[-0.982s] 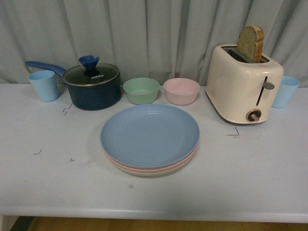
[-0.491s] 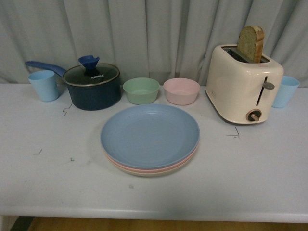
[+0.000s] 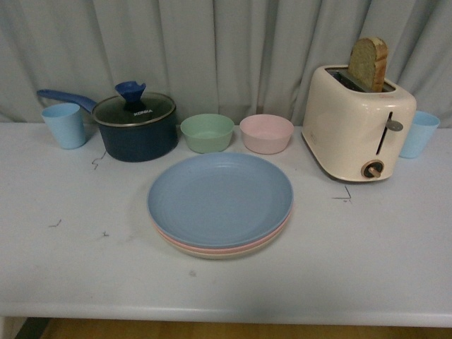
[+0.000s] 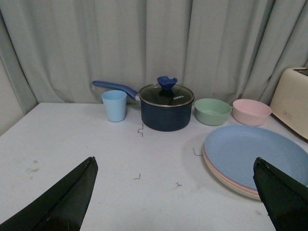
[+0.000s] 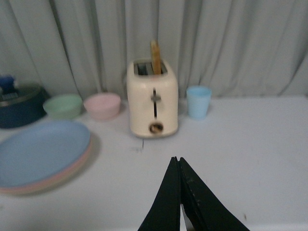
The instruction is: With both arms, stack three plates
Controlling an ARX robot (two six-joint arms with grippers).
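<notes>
Left gripper (image 4: 175,192) hovers wide open, empty; right gripper (image 5: 179,192) pinched closed on nothing. Blue plate (image 3: 220,196) tops pink (image 3: 233,248) and beige (image 3: 212,255) mid-table; front view shows neither arm.

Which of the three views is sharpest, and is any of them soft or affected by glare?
Front view: evenly lit, crisp; the light blue plate casts only a faint shadow. Left wrist view: sharp too, open left gripper dark. Right wrist view: noticeably soft, toaster blurred, shut right gripper nearly silhouetted. No strong glare anywhere.
</notes>
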